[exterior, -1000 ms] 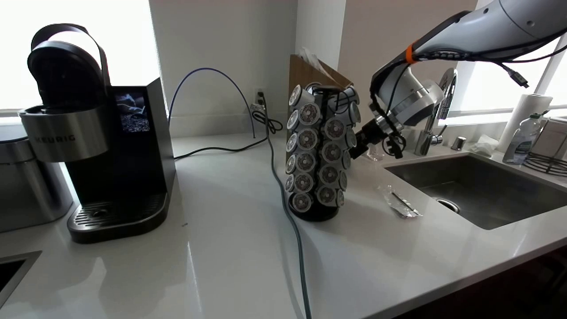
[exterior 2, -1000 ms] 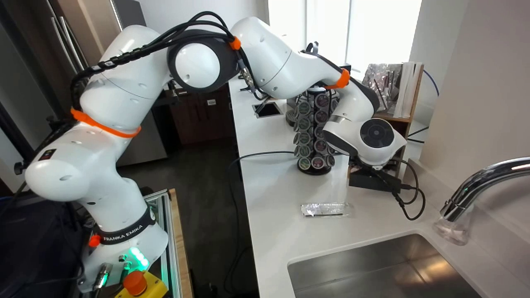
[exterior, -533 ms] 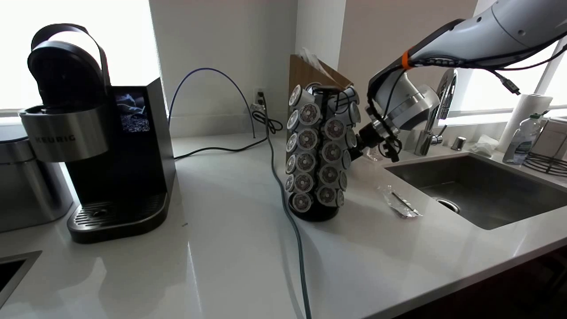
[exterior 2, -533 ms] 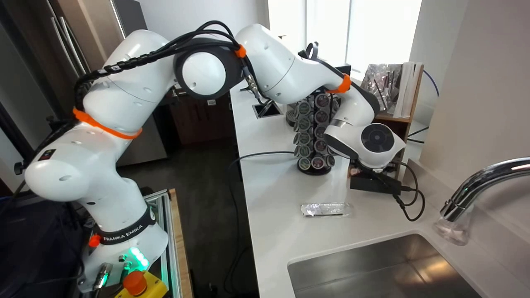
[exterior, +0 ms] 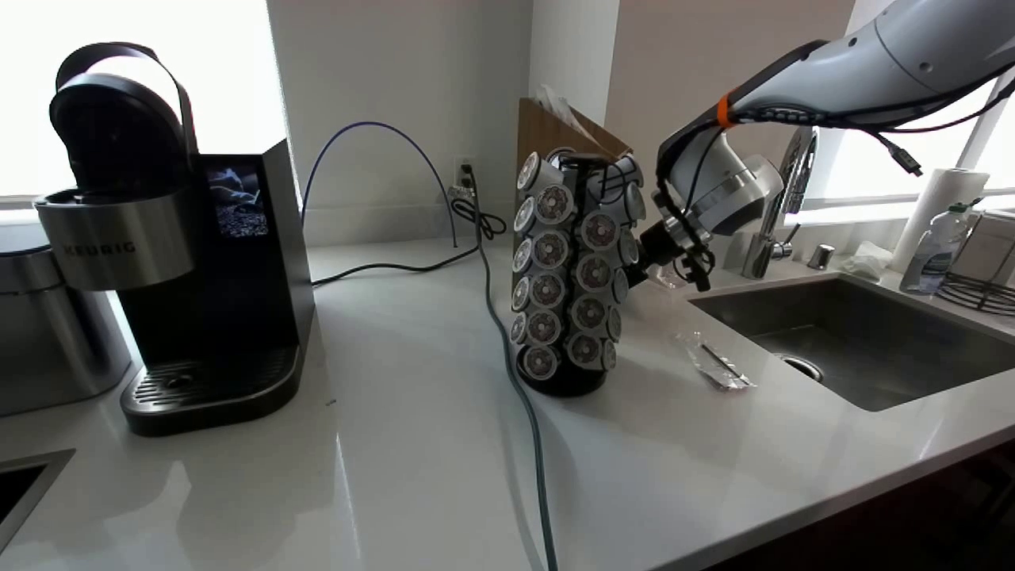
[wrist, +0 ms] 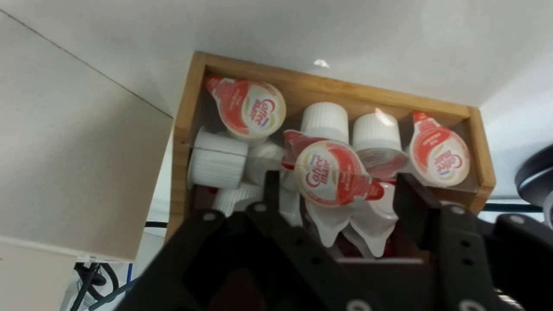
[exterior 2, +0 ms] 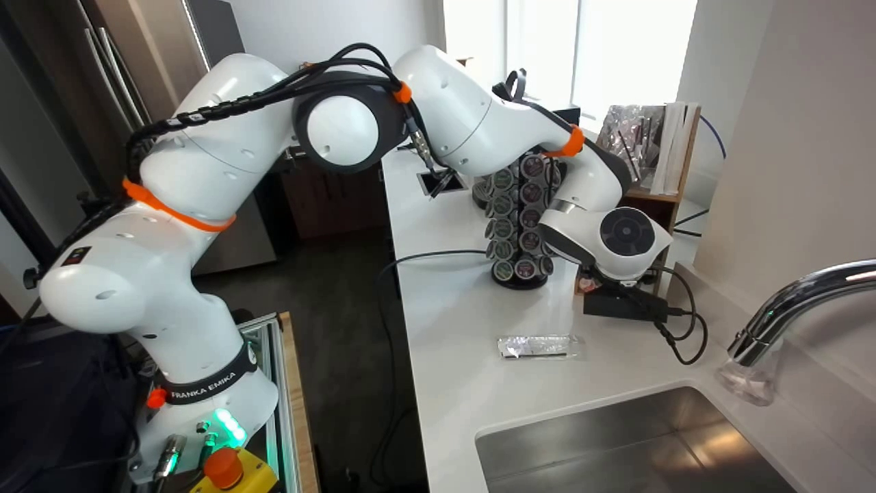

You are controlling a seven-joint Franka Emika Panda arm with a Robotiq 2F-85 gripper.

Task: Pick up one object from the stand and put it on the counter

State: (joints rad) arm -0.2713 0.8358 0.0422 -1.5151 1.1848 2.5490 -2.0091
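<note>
In an exterior view, a coffee machine (exterior: 214,277) stands left on the tabletop (exterior: 412,452); right of it, coffee pods (exterior: 547,290) sit in the rack (exterior: 566,384). Farther right, the claw (wrist: 339,188), jaws apart, points at creamer cups (wrist: 261,110) in a wooden box (wrist: 337,87); contact is unclear.

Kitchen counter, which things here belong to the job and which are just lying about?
Job:
gripper
creamer cup and wooden stand, likely, as the gripper points at them
pod carousel, possibly the stand meant
white counter

Lying about:
coffee machine
wrapped packet
soap bottle
paper towel roll
</note>
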